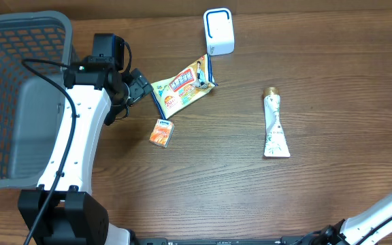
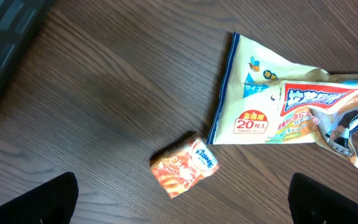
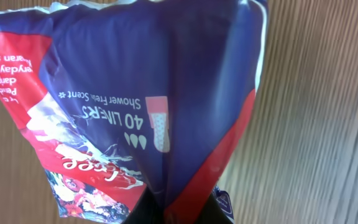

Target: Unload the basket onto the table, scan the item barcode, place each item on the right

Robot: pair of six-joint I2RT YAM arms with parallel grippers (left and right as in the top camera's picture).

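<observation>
In the right wrist view a purple and red plastic pack of liners fills the frame, pinched at its lower fold by my right gripper, which is shut on it. No barcode shows on the visible face. A white box-shaped scanner with a blue outline stands at the table's far edge. My left gripper hangs wide open over the table, holding nothing; in its own view the left gripper sits just short of a small orange tissue pack. The right gripper itself is outside the overhead view.
A yellow snack bag lies beside the left gripper, with the orange tissue pack below it. A white tube with a gold cap lies right of centre. A grey mesh basket fills the left side.
</observation>
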